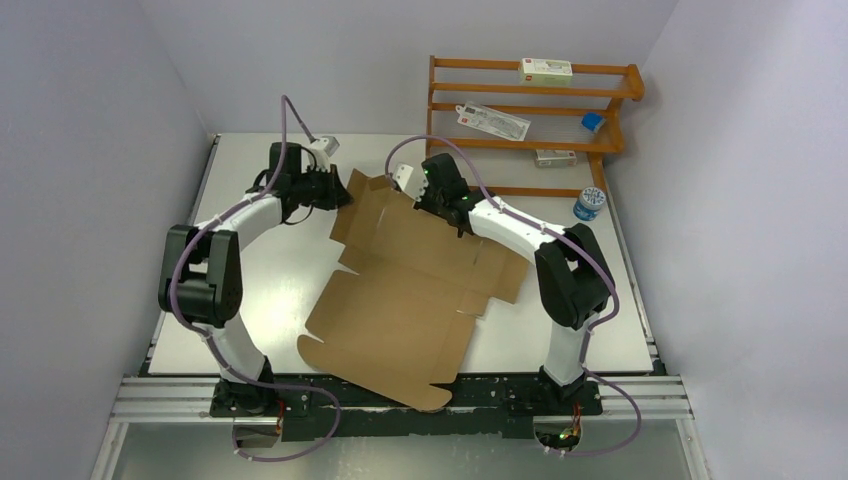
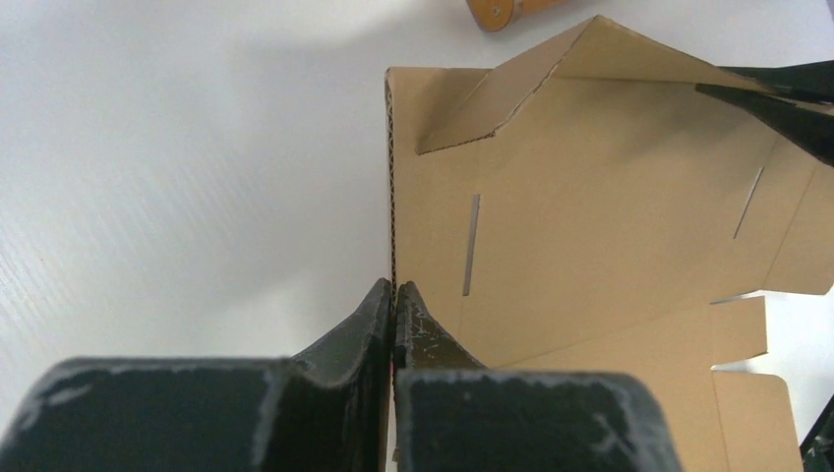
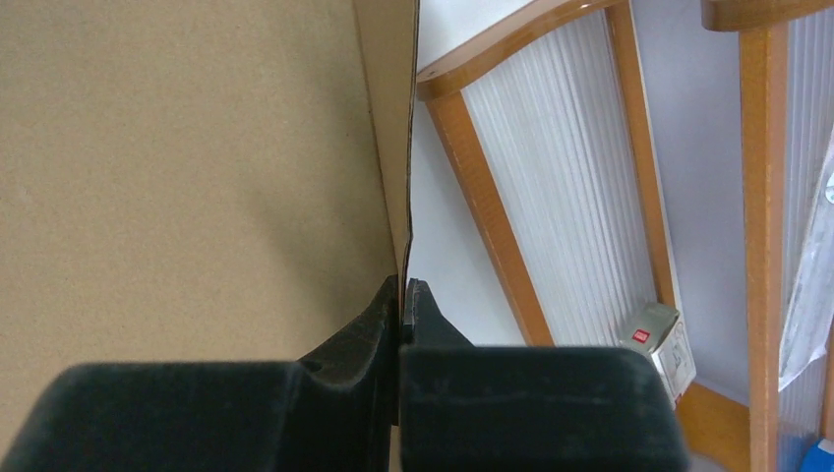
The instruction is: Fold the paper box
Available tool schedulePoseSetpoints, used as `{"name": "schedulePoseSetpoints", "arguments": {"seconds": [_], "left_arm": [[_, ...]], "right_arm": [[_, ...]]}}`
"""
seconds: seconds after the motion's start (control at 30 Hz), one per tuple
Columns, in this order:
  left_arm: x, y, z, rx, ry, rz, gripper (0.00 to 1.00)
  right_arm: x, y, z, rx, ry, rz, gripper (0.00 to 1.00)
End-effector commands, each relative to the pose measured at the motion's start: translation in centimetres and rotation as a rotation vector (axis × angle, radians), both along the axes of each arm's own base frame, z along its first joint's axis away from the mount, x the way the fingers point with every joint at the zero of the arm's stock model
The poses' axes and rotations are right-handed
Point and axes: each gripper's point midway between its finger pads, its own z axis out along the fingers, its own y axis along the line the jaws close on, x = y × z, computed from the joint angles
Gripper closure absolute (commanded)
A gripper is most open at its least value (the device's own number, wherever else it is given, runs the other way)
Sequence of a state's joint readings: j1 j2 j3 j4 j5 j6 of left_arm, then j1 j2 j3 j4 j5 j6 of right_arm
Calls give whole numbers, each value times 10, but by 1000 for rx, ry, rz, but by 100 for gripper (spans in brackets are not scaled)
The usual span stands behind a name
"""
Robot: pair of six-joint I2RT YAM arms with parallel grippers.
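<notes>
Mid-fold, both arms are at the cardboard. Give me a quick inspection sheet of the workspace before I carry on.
Surface: white table; the cardboard's near corner reaches past its near edge.
Job's things: brown corrugated cardboard box blank, mostly flat, far flaps raised.
Clutter: small blue-lidded jar at the rack's foot, apart from the cardboard.
Grippers: left hand shut on the edge of a raised far flap; right hand shut on another cardboard edge.
Cables: purple cables loop along both arms; no snag seen.
Surroundings: orange wooden rack at far right holding white cartons; plain pale walls.
</notes>
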State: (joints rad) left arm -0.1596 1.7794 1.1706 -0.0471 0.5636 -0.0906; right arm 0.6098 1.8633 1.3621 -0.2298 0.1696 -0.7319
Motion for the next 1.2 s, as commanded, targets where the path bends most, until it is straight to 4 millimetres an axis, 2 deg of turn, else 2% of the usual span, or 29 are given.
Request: {"name": "schedulePoseSetpoints", "arguments": {"seconds": [0.0,0.17,0.3,0.53,0.7,0.87,1.03,1.17], "left_arm": [[-14,-36,38,-110,-53,-37,95],[-38,-64,32,-83,-54,-75,95],[-43,-61,11,-54,-49,-40,95],[-57,-81,8,-49,-94,-78,95],[-67,-85,12,-74,-136,-62,95],[-79,-80,14,-66,-229,-15,95],[-97,-77,8,-131,-284,-10,95],[-114,-75,-3,-158,-301,-19,95]], "right_arm": [[11,1,11,-18,-67,-22,100],[10,4,17,-1,-89,-15,100],[9,5,23,15,-124,-4,100],[3,5,29,10,-157,-6,100],[4,4,34,39,-210,-35,100],[8,-7,37,11,-282,-77,100],[13,-16,53,-13,-361,-120,100],[8,-12,66,-5,-412,-117,100]]}}
